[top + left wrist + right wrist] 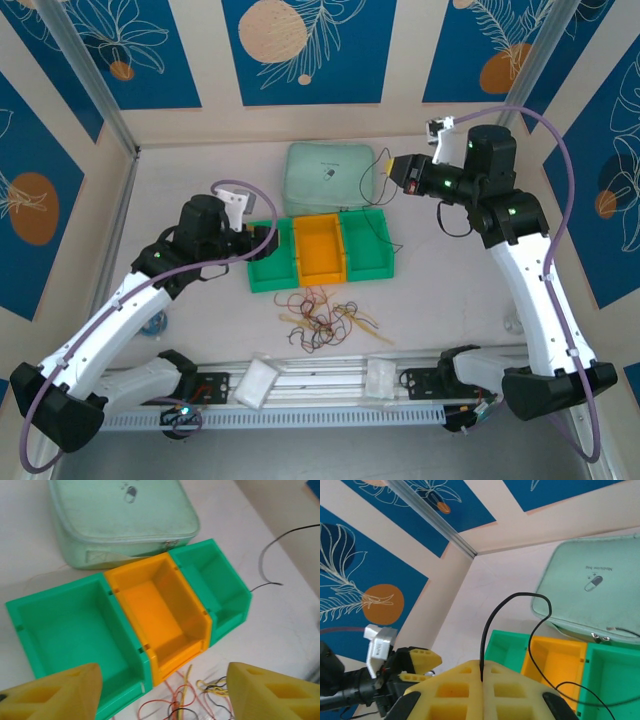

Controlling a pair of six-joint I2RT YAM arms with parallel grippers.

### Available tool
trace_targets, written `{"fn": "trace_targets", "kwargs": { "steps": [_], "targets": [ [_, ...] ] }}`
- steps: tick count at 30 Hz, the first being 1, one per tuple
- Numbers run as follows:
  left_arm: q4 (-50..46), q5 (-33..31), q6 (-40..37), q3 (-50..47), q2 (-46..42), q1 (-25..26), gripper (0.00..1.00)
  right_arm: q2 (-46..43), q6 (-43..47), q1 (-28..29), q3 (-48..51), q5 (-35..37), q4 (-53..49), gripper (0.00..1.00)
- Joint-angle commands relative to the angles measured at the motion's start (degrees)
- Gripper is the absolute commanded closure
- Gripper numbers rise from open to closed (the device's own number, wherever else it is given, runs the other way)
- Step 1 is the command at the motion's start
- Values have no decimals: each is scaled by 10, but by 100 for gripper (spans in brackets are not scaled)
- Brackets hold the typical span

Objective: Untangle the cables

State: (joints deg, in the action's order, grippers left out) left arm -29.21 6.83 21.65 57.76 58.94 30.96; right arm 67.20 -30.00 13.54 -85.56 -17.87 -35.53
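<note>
Right jaws tight on black cable (481, 660)

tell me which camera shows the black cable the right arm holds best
The right wrist view: the black cable rises from the shut right end effector, loops and trails over the bins. The top view shows a thin line; the left wrist view, a curved piece at its right edge.

From above, the cables (325, 322) heaped toward the near edge of the table (440, 310) are too fine for me to tell which cord crosses which. My left wrist view cuts that heap (190, 702) off at its bottom edge. The black cable (520, 610) vanishes between the pressed-together fingers of my right gripper (482, 672), and its far end runs out past the view's lower edge.
</note>
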Motion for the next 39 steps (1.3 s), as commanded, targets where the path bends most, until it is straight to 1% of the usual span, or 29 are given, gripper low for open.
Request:
{"fn": "trace_targets", "kwargs": {
  "steps": [1,4,5,8,10,15,19,24,28,32,36,39],
  "targets": [
    [-38,-59,-17,10,-8,-7,29,-2,14,7,-14,14,-10,94],
    [-36,-67,-26,7,-14,-7,23,6,13,6,-6,14,-6,94],
    [-40,-67,-28,9,-13,-9,17,8,11,7,-3,12,-3,94],
    [-53,-67,-35,17,-7,-12,13,12,8,9,0,12,5,94],
    [-49,-64,-39,14,-9,-13,12,15,12,8,-10,13,1,94],
    [-38,-69,-45,14,-15,-13,10,28,46,9,-83,40,-45,94],
    [-30,-80,-49,17,-21,-13,8,28,71,13,-113,87,-72,94],
    [-30,-90,-61,24,-31,-13,8,28,125,39,-129,194,-112,94],
    [-37,-97,-67,30,-32,-13,7,25,144,38,-113,230,-123,94],
    [-33,-89,-65,29,-28,-13,8,35,165,29,-69,276,-130,94],
    [-28,-78,-60,31,-21,-13,8,50,172,6,-19,269,-126,94],
    [-24,-72,-57,34,-17,-13,8,57,172,-10,0,261,-119,94]
  ]
}}
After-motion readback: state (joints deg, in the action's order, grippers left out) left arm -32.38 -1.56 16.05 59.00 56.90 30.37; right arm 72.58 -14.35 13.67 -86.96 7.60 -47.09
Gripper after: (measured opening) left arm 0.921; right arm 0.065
